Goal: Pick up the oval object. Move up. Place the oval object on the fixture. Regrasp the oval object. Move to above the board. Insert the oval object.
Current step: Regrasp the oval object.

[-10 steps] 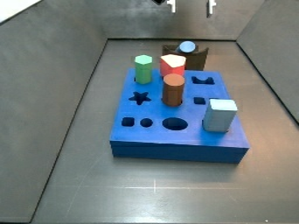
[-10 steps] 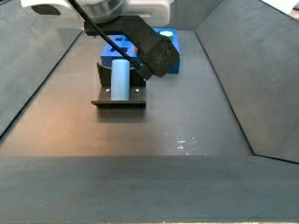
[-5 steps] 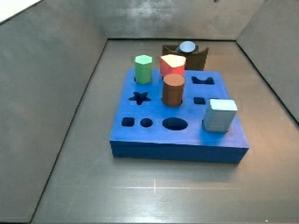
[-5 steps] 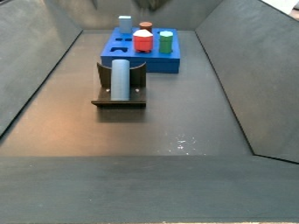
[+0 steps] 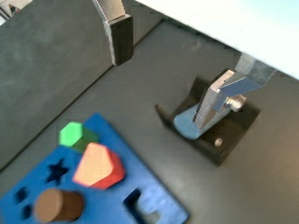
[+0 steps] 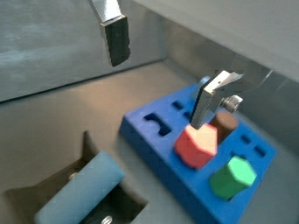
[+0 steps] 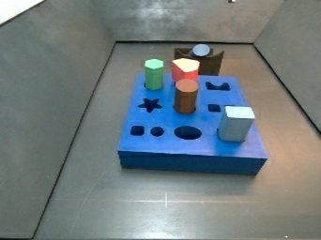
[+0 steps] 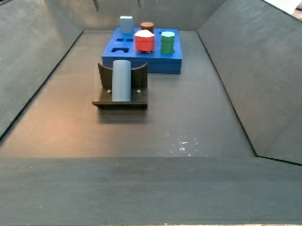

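The oval object [image 8: 120, 79], a pale blue-grey peg, lies along the notch of the dark fixture [image 8: 120, 104]; its rounded end [image 7: 201, 51] shows behind the board [image 7: 189, 150]. My gripper [image 5: 163, 92] hangs high above the floor and is open. Its silver fingers [image 6: 114, 39] stand wide apart with nothing between them. In both wrist views the peg [image 6: 82, 188] rests on the fixture [image 5: 228, 131] well below the fingertips, beside the bright blue board [image 6: 152, 131]. In both side views the gripper is almost out of frame.
On the board stand a green hexagonal peg [image 7: 153, 73], a red peg [image 7: 186, 67], an orange-brown cylinder [image 7: 186, 96] and a pale blue square block [image 7: 236, 123]. Star, round and oval holes are open near its front. Grey sloping walls enclose the floor.
The gripper, already high over the fixture and the oval object a second ago, has risen almost out of both side views. The peg stays on the fixture.
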Controlling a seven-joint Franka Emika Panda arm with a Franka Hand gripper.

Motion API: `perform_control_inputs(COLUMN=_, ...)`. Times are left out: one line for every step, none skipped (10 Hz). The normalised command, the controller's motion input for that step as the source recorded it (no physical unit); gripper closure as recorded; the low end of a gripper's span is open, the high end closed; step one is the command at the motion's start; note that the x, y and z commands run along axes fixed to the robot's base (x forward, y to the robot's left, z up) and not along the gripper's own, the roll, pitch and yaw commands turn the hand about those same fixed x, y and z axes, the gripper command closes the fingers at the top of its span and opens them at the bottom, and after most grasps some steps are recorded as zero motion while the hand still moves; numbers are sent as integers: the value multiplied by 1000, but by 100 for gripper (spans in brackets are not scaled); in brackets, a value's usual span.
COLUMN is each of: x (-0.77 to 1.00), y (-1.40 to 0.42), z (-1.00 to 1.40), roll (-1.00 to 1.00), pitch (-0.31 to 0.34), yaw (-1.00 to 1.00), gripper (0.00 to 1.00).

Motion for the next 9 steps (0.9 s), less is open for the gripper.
perform_control_inputs(x=-47, y=-23, z=12, roll=1000, pitch=7, yaw=11, gripper=0)
perform_control_inputs(x=-43, y=-22, z=2, roll=1000, pitch=-2, yaw=12, gripper=0)
perform_control_inputs(x=-45, y=-23, z=4, roll=1000, pitch=-7, yaw=13, gripper=0)
perform_control_inputs(x=-40, y=-22, z=7, roll=1000, pitch=-16, yaw=14, gripper=0)
perform_control_inputs(x=-36, y=-20, z=5, roll=1000, pitch=-20, yaw=15, gripper=0)
perform_control_inputs(x=-29, y=-17, z=6, roll=1000, pitch=-28, yaw=17, gripper=0)
perform_control_inputs(x=-31, y=-16, z=4, roll=1000, pitch=-30, yaw=18, gripper=0)
perform_control_inputs(x=-29, y=-19, z=5, roll=1000, pitch=-29, yaw=18, gripper=0)
perform_control_inputs(x=-17, y=-16, z=6, roll=1000, pitch=-26, yaw=20, gripper=0)
